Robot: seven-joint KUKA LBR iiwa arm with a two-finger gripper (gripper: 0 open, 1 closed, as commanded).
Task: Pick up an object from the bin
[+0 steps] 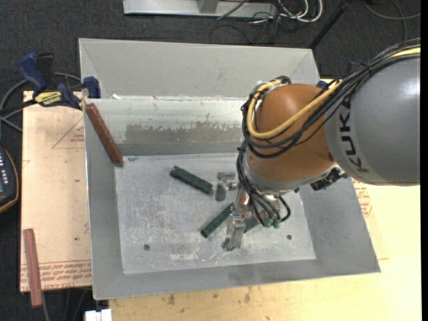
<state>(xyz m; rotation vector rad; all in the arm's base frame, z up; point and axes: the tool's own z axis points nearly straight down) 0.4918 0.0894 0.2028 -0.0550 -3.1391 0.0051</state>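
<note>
My gripper (233,235) hangs low over the middle of the bin floor, under the orange dome on the wrist. A dark green flat bar (215,223) lies slanted right beside it on its left, its upper end running under the gripper. A second dark green bar (191,180) lies a little further up and to the left, apart from the gripper. A small grey patch (221,192) sits between the two bars, just below the gripper's upper finger. A small green piece (269,223) peeks out to the gripper's right, partly hidden by cables.
A long reddish-brown stick (103,135) leans against the bin's left wall at the back corner. The arm and its dome cover the right part of the bin floor. Bare floor lies to the left and front.
</note>
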